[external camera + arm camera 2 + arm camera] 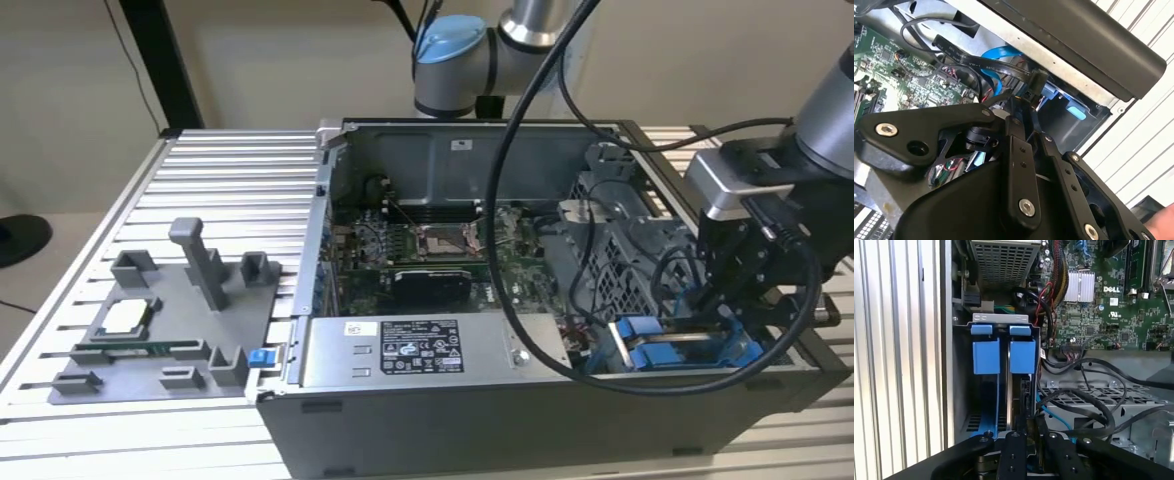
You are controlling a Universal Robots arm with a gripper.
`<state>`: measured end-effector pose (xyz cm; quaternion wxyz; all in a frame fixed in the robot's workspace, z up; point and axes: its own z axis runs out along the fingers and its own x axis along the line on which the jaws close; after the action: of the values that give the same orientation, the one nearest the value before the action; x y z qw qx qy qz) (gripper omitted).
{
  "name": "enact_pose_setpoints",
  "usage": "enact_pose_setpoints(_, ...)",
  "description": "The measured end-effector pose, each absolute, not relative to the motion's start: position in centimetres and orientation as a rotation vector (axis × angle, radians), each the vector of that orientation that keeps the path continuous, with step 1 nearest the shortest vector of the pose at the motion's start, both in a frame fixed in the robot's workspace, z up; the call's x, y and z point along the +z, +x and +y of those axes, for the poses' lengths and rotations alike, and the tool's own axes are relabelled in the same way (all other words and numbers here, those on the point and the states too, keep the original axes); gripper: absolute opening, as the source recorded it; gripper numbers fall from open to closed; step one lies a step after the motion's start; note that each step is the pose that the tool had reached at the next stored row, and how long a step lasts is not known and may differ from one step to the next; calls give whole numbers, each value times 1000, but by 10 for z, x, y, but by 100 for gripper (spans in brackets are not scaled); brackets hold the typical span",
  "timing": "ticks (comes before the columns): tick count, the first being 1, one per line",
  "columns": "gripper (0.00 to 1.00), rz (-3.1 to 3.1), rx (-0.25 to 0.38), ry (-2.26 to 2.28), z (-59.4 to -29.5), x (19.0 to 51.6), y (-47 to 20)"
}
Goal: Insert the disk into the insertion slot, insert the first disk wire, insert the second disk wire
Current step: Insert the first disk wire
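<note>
Disk, a flat drive clipped in a bright blue plastic carrier, is sitting in the corner of the open grey metal computer case at the exterior view's right, beside the near wall. Its long axis is running along that wall, tab end toward the grey labelled power-supply box. The black gripper is reaching down at the opposite end.

In the second wrist view the gripper is showing narrow jaws that seem to be pinching a small black plug on a flat black cable.

In the first wrist view the disk seems to be standing on edge in the insertion slot, in the compartment nearer the green motherboard. The plug is sitting at the disk's gripper end. The disk step is looking done and a wire step is in hand, though whether first or second is unclear. Seating the plug is calling for squaring it with the disk's end.
</note>
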<state>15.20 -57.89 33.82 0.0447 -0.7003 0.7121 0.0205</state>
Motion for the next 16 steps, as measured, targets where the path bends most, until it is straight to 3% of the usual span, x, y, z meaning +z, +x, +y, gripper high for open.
enact_pose_setpoints(16,0,2201,61,-2113,-579,327,152)
